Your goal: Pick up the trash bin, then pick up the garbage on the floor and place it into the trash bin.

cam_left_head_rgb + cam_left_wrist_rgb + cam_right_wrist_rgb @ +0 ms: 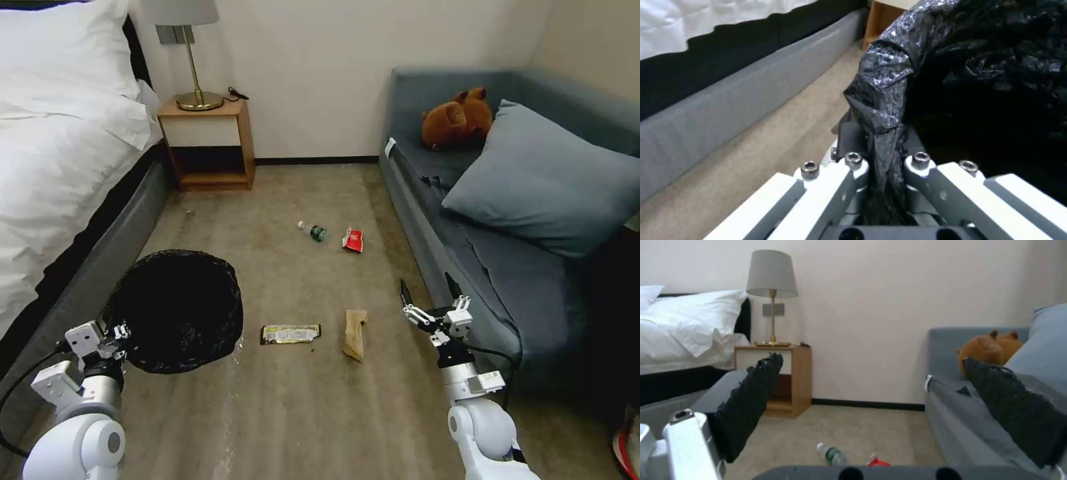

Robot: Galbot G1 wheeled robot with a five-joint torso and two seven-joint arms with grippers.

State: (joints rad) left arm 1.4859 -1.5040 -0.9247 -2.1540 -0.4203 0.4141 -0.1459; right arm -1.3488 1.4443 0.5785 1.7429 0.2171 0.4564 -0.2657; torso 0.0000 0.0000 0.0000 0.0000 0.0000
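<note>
Carpet floor ahead, my left gripper clamps the trash bin rim, bin apparently up; right gripper hangs spread and empty, all four garbage pieces left to collect.

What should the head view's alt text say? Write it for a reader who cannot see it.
The left gripper holds the black-lined trash bin by its rim above the carpet; the right gripper hangs open beside a grey sofa. On the floor lie a wrapper, crumpled paper, a packet and a bottle.

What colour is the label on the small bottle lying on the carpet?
Green, on the clear bottle; the head view shows it best.
</note>
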